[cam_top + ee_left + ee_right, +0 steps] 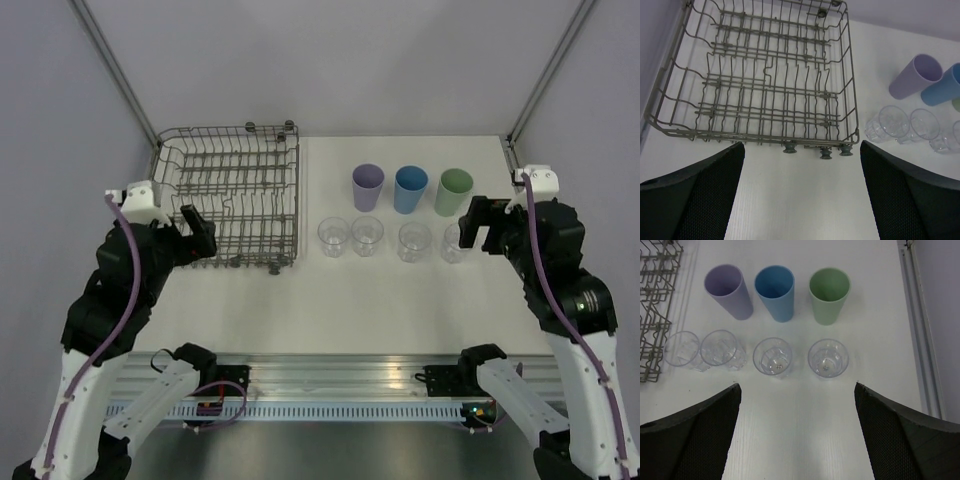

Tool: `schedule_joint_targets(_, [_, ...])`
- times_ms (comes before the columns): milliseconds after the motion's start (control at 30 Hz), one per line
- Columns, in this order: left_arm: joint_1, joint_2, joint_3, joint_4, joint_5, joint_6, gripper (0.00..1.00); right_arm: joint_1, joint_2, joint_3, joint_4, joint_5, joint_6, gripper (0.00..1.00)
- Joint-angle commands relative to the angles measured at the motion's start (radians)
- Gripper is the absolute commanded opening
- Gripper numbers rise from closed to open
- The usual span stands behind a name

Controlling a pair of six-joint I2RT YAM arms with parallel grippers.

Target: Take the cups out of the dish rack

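Note:
The grey wire dish rack [296, 200] stands at the back left of the table, and no cup shows inside it [852, 90]. To its right three pastel cups stand upright in a row: lilac [367, 187], blue [410, 189], green [453, 191]. Several clear cups line up in front of them [367, 235], also seen upright in the right wrist view [772, 356]. My left gripper [200, 235] hovers open just in front of the rack [801, 145]. On the other side, my right gripper [478, 225] is open near the rightmost clear cup [827, 358], with nothing between its fingers [797, 386].
A metal rail [340, 375] runs along the near table edge between the arm bases. Slanted frame posts rise at the back corners [545, 70]. The table's right edge strip [917, 340] lies close to the green cup.

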Motion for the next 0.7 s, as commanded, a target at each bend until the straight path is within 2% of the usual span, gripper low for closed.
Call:
schedule_joint_targets(0, [0.004, -0.031, 0.099, -0.124, -0.029, 0.07, 1.0, 0.026, -0.101, -0.048, 0.024, 0.018, -0.022, 0.98])
schedule_joint_targets(200, [0.004, -0.115, 0.196, -0.235, -0.029, 0.089, 1.0, 0.1, -0.256, -0.057, -0.036, 0.06, -0.019, 0.98])
schedule_joint_targets(467, [0.004, -0.279, 0.102, -0.261, -0.045, 0.112, 1.0, 0.148, -0.396, -0.029, -0.108, 0.219, -0.054, 0.98])
schedule_joint_targets(667, [0.003, -0.379, 0.048, -0.262, -0.012, 0.147, 1.0, 0.155, -0.456, -0.048, -0.136, 0.247, -0.072, 0.98])
